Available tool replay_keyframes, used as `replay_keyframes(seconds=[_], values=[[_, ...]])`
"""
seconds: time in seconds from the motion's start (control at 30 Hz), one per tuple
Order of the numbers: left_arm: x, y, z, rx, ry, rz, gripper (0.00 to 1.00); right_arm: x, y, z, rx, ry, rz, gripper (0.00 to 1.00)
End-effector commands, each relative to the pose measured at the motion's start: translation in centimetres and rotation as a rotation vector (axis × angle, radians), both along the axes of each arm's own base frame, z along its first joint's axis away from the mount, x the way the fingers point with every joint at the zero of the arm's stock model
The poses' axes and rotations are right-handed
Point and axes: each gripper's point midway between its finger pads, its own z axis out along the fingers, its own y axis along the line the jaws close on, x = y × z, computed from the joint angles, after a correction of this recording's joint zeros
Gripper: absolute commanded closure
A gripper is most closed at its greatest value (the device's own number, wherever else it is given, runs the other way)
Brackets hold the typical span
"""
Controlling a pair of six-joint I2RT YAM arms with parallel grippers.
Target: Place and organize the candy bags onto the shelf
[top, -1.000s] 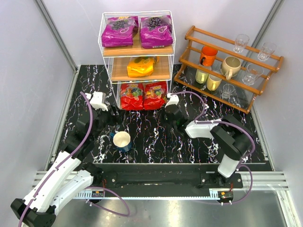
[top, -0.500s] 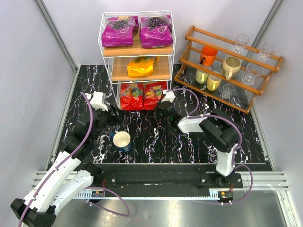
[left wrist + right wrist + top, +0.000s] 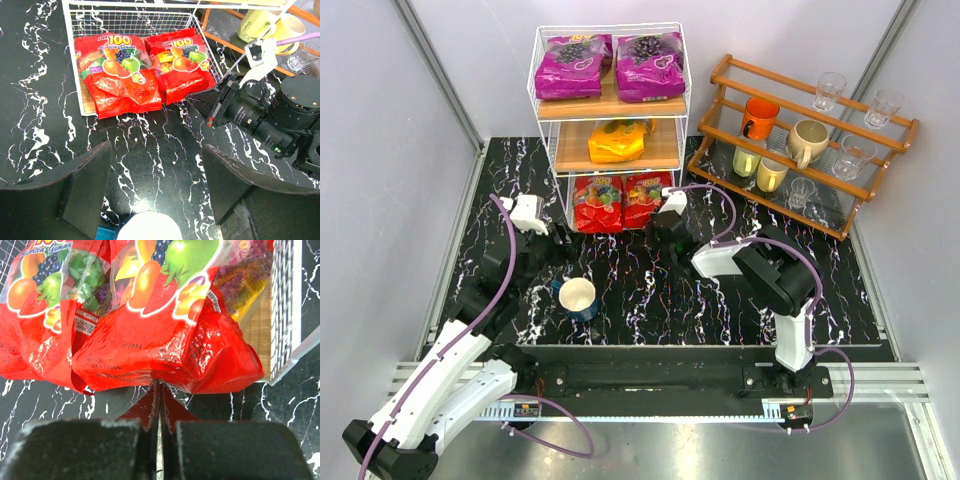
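Overhead, a black worktop [image 3: 640, 290] veined in white and purple fills the floor of a booth with plain grey walls [image 3: 380, 150] and aluminium rails [image 3: 440, 80] at the corners. At upper centre stands the shelf [image 3: 662, 152], with two purple bags [image 3: 567, 67] [image 3: 650, 66] side by side on its top tier, an orange bag [image 3: 616, 142] on the middle board and two red bags [image 3: 598, 203] [image 3: 647, 199] side by side on the lowest. A brown rack [image 3: 718, 78] of mugs and glasses slants across the upper right, and a white-and-blue cup [image 3: 577, 298] sits on the marble at lower centre. The left end effector [image 3: 553, 240] is left of the shelf's foot, apart from it; the right end effector [image 3: 658, 214] points at the red bag on the right. From the left wrist, the left fingers are spread wide at the bottom corners of the frame, nothing between them, both red bags lying at upper centre with their lower ends spilling over the shelf's front edge onto the worktop. From the right wrist, the right fingers are pressed together with only a thin seam between them, their tips at the lower edge of a red bag; white wire and bare wood show at the upper right.
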Motion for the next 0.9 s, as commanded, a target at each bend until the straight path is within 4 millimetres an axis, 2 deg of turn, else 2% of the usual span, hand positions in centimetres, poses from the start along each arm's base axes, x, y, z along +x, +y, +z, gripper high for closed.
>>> replay_keyframes(seconds=[0.0,0.23,0.33,0.43,0.57,0.63,0.67,0.8,0.83,0.87], values=[[0.3,0.0,2.3,-0.031,-0.054,0.005,0.25,3.1,-0.8,2.6,0.032,-0.089,-0.070,1.00],[0.2,0.0,2.3,-0.035,-0.051,0.005,0.25,3.6,-0.6,2.8,0.029,-0.095,-0.053,1.00],[0.2,0.0,2.3,-0.036,-0.051,0.006,0.25,3.0,-0.1,2.8,0.034,-0.085,0.001,1.00],[0.1,0.1,2.4,-0.042,-0.053,0.007,0.24,1.5,0.6,2.9,0.053,-0.073,0.086,1.00],[0.1,0.1,2.4,-0.050,-0.049,0.016,0.22,-1.6,1.0,3.4,0.085,-0.026,0.186,0.92],[0.2,0.1,2.2,-0.058,-0.043,0.023,0.22,-2.9,0.7,3.2,0.086,-0.001,0.210,0.83],[0.2,0.1,2.3,-0.059,-0.043,0.026,0.22,-4.3,0.5,3.6,0.093,0.004,0.240,0.80],[0.5,0.0,2.0,-0.061,-0.025,0.032,0.19,-8.0,-0.7,3.8,0.092,0.063,0.301,0.71],[0.6,0.0,2.1,-0.062,-0.025,0.035,0.17,-9.3,-1.0,4.4,0.108,0.070,0.324,0.66],[0.6,0.1,2.0,-0.061,-0.024,0.038,0.13,-10.1,-1.6,4.1,0.100,0.095,0.324,0.62]])
